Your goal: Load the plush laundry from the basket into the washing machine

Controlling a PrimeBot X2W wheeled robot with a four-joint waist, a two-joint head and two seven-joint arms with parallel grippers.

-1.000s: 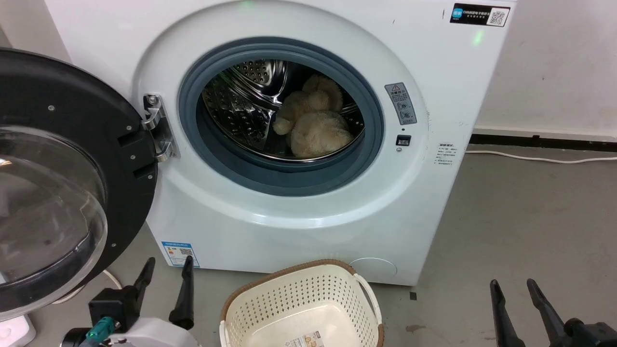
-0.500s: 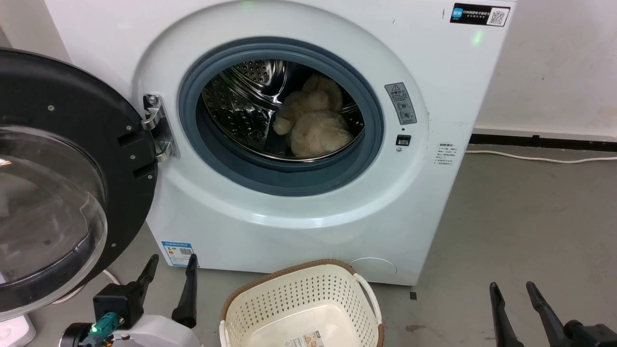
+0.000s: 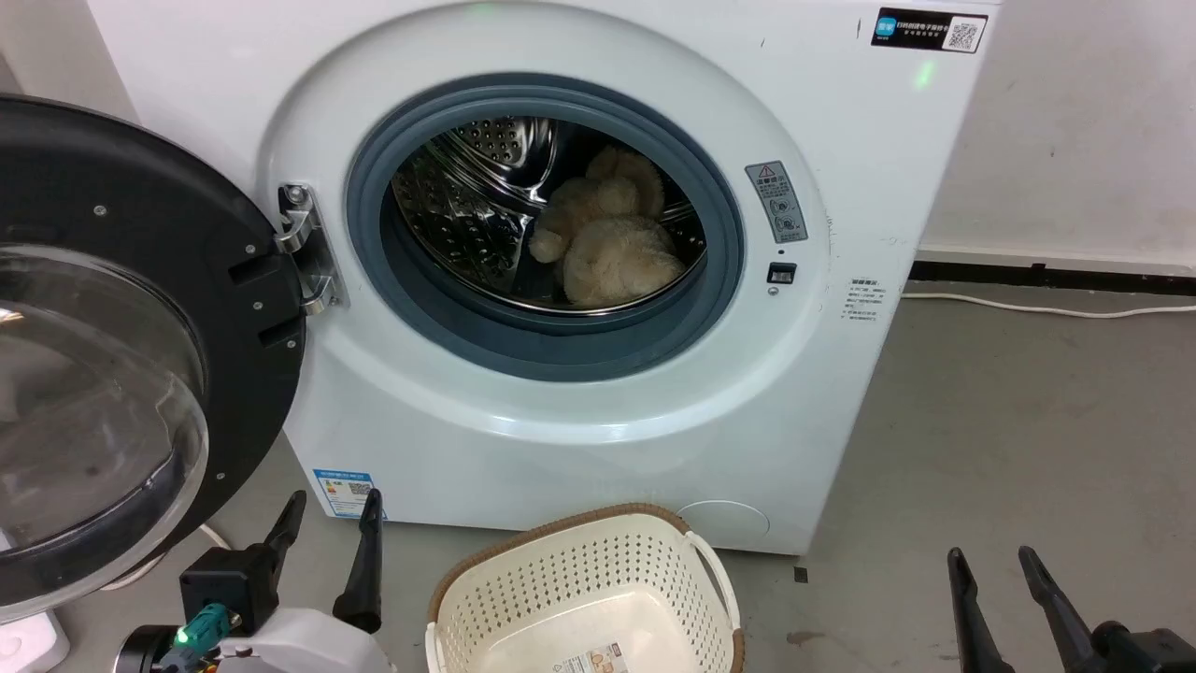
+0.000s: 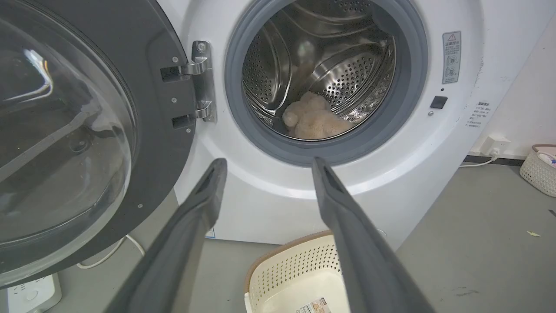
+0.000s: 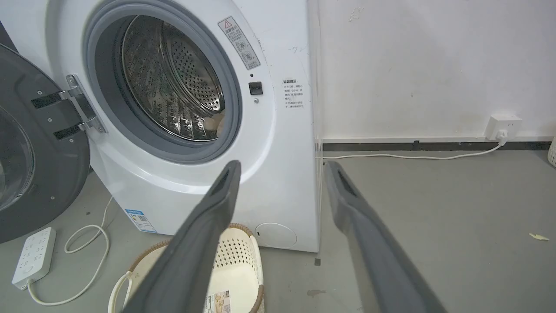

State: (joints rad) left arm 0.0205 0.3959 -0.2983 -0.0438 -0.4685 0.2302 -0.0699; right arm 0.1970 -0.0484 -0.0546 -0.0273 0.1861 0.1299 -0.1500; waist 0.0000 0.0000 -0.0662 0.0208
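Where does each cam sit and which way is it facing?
Head view: on the head, facing forward and down at the washing machine and basket; left gripper and right gripper, open, at bottom.
Left wrist view: low on the left arm, facing the drum holding the plush laundry; own fingers spread.
Right wrist view: right arm, facing the machine's right front and wall; own fingers spread.
Shared: both wrist views show door and basket.

Power strip (image 5: 34, 257), wall socket (image 5: 503, 126), maybe small bin (image 4: 538, 171).
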